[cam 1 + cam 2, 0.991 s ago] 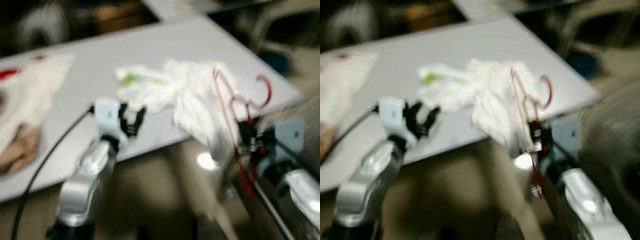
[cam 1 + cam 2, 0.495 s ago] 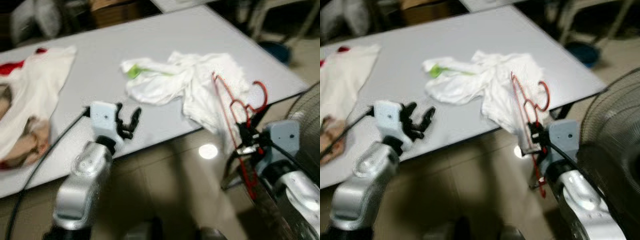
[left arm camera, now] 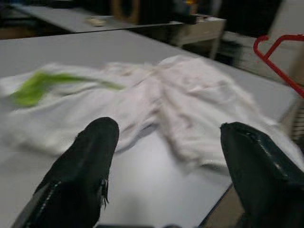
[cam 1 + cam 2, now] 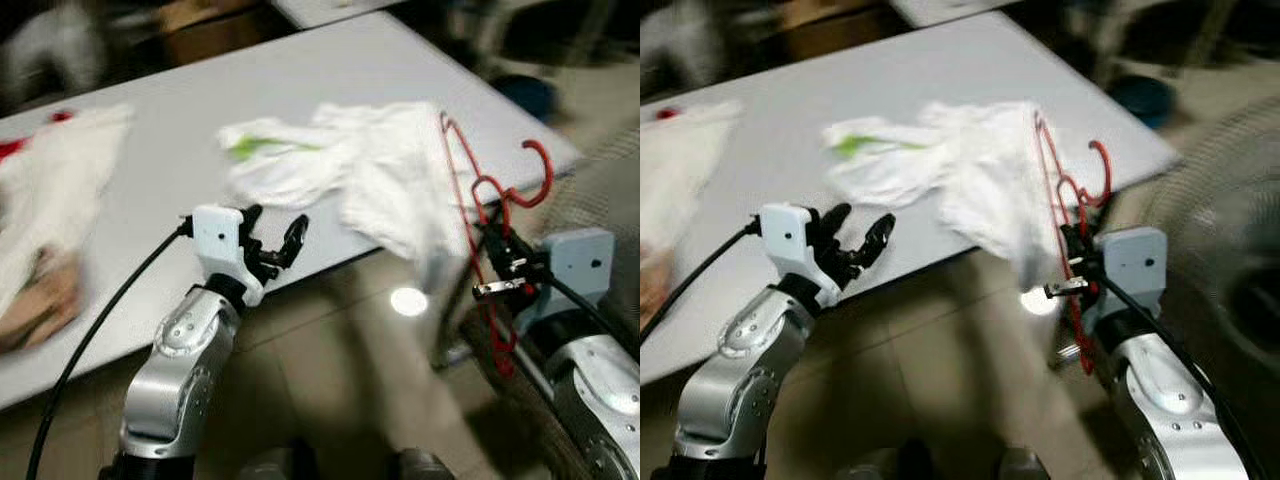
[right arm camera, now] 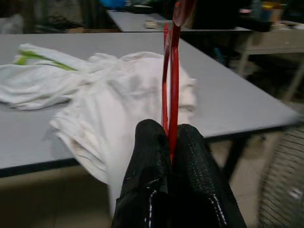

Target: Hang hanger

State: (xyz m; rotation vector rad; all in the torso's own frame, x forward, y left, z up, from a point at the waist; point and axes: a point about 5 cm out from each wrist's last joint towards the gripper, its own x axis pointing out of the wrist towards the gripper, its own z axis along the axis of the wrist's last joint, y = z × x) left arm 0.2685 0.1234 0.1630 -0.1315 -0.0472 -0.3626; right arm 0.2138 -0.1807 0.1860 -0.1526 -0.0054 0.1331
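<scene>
**One red hanger pinched in the right gripper, off the table corner**

One thin red hanger (image 4: 478, 215) stood roughly upright in the air just past the near right corner of the grey table (image 4: 150, 170), hook (image 4: 533, 172) up, lower frame dropping below the fingers. Right gripper (image 4: 497, 262) had it clamped partway down; in the right wrist view both black fingers (image 5: 151, 156) were pressed together on the red wire, which ran straight up between them.

Handling, as a judgement: light, stiff, thin wire or plastic with a smooth coating, so likely to swivel or slip in a narrow pinch. The long frame could swing and snag the cloth. Best hold looked to be on the straight run below the hook neck, leaving the hook free to go over a rail. No rail visible in any picture.

White garment (image 4: 380, 170) with a green patch lay crumpled on the table just behind the hanger, one fold drooping over the edge. Whether hanger and cloth touched could not be told. Left gripper (image 4: 270, 245) hovered over the near table edge, fingers spread, empty.

View differences: head views gave the hanger's whole outline and a wire fan guard (image 4: 1230, 240) beside the right arm. Right wrist view gave the actual pinch. Left wrist view showed the spread fingertips (image 3: 90, 156) aimed at the cloth, with one end of the red hanger's frame off beyond the table's right edge.
</scene>
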